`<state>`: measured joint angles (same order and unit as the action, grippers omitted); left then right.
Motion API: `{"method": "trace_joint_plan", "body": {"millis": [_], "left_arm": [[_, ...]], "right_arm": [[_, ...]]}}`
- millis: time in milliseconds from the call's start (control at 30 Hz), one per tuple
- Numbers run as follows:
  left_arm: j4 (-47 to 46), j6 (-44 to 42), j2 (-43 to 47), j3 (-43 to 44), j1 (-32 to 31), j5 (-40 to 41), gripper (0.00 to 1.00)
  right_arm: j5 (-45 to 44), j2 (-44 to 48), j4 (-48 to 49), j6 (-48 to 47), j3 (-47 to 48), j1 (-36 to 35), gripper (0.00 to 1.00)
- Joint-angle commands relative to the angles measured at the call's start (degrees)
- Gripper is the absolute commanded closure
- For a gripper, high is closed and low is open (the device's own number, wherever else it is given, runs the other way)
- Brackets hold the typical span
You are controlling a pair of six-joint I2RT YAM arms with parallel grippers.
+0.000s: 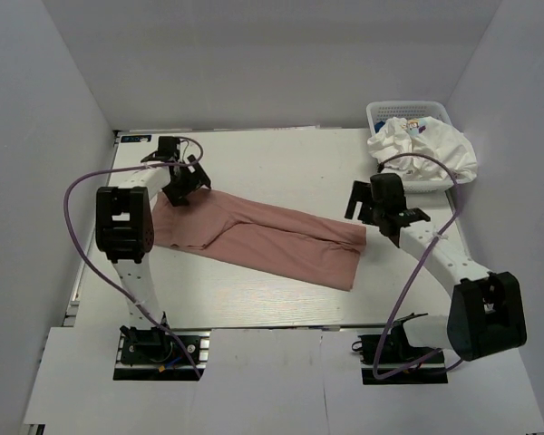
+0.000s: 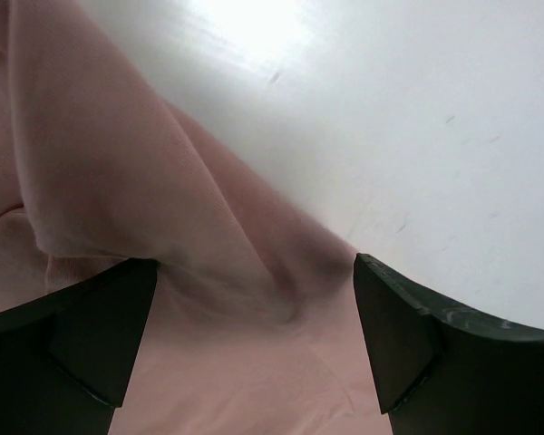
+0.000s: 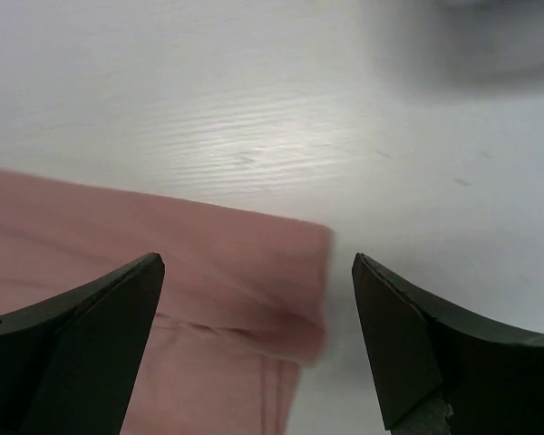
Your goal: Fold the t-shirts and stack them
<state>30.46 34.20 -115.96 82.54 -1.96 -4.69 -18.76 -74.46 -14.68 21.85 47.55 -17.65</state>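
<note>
The dusty pink t-shirt (image 1: pixel 263 240) lies folded into a long strip across the table, from the left arm to the right arm. My left gripper (image 1: pixel 183 184) is open over its far left end, and the left wrist view shows pink cloth (image 2: pixel 208 299) with a raised fold between the jaws. My right gripper (image 1: pixel 383 217) is open at the strip's right end, and the right wrist view shows the folded corner (image 3: pixel 281 290) between the jaws. The white t-shirt (image 1: pixel 431 149) is bunched in the basket at the back right.
A white plastic basket (image 1: pixel 381 111) stands in the far right corner and holds the white shirt, which spills over its front rim. The white table (image 1: pixel 281 163) is enclosed by grey walls on three sides. Purple cables loop beside each arm.
</note>
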Motion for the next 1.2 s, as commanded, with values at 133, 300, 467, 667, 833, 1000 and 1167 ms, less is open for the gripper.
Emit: {"method": "trace_joint_plan", "body": {"millis": [133,300,467,667,833,1000,1167], "left_arm": [[-1.8,-3.3,-16.2,19.2,-1.3,-9.3,0.00],[-12.0,-1.6,-31.7,36.2,-4.7,-22.5,0.00],[-33.1,10.6,-46.2,53.8,-11.1,-30.6,0.00],[-48.3,16.3,-53.0,59.3,-18.5,-17.9,0.00],[-52.6,18.8,-54.7,59.5,-19.7,-8.2,0.00],[-54.8,19.5,-54.5,59.5,-19.8,-1.5,0.00],[-58.3,20.1,-53.2,58.1,-19.8,2.5,0.00]], "right_arm": [[23.3,-8.5,13.7,-4.2,0.3,-5.8,0.11],[23.6,-12.8,17.3,0.5,-2.4,-11.4,0.13],[22.6,-13.3,17.2,2.3,-5.7,-18.0,0.13],[19.6,-16.0,16.1,6.7,-8.9,-25.4,0.14],[17.3,-13.4,12.6,7.1,-7.9,-30.0,0.14],[20.2,-9.3,8.8,8.5,-8.9,-34.2,0.14],[24.8,-6.2,8.4,9.1,-11.2,-37.5,0.14]]}}
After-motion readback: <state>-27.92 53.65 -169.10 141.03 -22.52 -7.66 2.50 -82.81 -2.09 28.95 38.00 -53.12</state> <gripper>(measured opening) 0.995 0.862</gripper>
